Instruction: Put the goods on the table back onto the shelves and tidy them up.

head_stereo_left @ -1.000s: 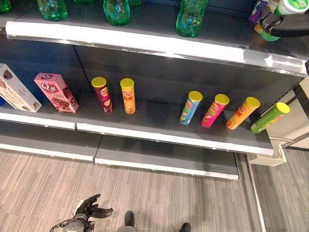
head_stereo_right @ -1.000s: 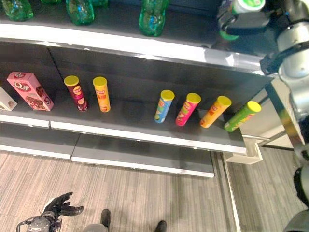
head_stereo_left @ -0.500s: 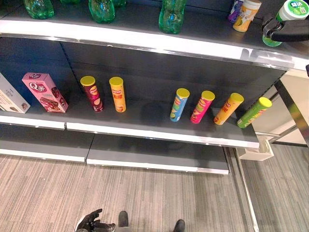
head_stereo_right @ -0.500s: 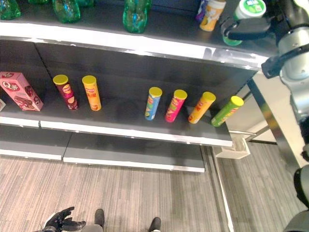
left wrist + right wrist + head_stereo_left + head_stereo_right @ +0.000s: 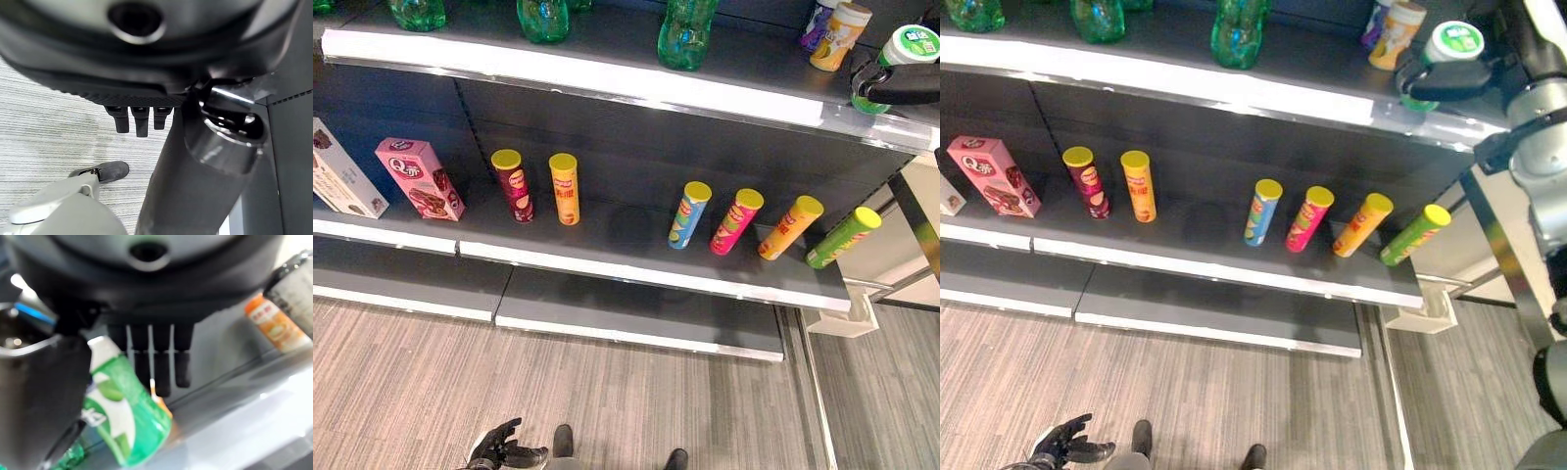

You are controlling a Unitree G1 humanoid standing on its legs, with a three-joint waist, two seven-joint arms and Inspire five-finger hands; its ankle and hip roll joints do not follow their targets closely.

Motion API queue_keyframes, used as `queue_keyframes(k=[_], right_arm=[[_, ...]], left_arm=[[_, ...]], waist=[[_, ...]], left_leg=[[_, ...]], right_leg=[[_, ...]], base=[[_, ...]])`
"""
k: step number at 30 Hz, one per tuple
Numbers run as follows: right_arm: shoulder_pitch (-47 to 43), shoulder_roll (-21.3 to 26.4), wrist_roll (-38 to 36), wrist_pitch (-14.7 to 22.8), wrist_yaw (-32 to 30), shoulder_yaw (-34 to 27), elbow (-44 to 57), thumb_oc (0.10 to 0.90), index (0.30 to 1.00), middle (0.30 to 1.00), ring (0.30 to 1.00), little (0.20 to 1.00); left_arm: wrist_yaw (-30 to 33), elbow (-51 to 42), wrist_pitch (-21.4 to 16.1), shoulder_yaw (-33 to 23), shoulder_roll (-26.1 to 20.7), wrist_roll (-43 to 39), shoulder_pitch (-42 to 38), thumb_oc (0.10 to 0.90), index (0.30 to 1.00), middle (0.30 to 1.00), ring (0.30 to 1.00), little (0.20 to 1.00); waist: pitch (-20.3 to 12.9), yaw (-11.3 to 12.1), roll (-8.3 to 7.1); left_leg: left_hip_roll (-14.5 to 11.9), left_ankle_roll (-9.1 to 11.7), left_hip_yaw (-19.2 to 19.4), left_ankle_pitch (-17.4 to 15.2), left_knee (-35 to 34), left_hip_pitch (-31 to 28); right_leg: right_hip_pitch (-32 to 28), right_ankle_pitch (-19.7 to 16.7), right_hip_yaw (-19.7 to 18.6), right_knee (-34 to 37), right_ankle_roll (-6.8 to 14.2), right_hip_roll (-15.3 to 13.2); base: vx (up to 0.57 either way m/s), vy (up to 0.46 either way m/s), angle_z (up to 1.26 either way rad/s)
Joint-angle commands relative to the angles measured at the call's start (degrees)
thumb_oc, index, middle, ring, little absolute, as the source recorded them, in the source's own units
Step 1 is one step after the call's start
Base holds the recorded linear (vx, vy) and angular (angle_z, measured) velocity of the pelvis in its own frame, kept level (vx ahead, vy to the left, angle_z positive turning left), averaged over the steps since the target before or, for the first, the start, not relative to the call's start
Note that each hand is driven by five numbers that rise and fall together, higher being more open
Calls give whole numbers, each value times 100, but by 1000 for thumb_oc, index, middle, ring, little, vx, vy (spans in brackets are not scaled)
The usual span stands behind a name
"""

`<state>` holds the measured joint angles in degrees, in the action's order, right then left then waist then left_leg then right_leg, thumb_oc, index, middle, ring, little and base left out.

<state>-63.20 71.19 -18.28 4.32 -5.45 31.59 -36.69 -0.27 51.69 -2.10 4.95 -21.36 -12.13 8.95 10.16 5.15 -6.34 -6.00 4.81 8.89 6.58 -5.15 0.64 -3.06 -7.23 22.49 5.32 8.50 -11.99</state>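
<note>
Right hand (image 5: 899,86) is up at the top shelf (image 5: 607,78), fingers clamped round a green white-capped bottle (image 5: 901,54) next to 2 other drinks. Looks like placing; next it needs letting go. Left hand (image 5: 499,450) hangs low, fingers loosely apart.

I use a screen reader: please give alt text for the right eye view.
The robot's right hand grips a green white-capped container at the top shelf's right end. Six crisp tubes stand on the shelf below; the left hand hangs low.
</note>
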Motion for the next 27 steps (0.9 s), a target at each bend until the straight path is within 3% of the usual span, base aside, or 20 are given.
queue_keyframes(k=[1, 27], right_arm=[[-625, 75, 56, 203, -456, -386, -61, 400, 300, 300, 300, 300], [-1092, -122, 94, 162, -652, -172, -624, 400, 300, 300, 300, 300]], left_arm=[[125, 38, -209, 192, -323, 122, -172, 800, 900, 900, 900, 900], [219, -80, -242, 255, -425, 48, -190, 800, 900, 900, 900, 900]], waist=[[-303, 177, -136], [-81, 337, -115]], left_leg=[[-139, 257, 88, -451, 15, -101], [-102, 253, -152, -396, 15, 182]], right_leg=[[-170, 209, 66, -158, 462, -277], [-46, 266, 201, -211, 429, -252]], base=[[11, 7, 5], [6, -6, 4]])
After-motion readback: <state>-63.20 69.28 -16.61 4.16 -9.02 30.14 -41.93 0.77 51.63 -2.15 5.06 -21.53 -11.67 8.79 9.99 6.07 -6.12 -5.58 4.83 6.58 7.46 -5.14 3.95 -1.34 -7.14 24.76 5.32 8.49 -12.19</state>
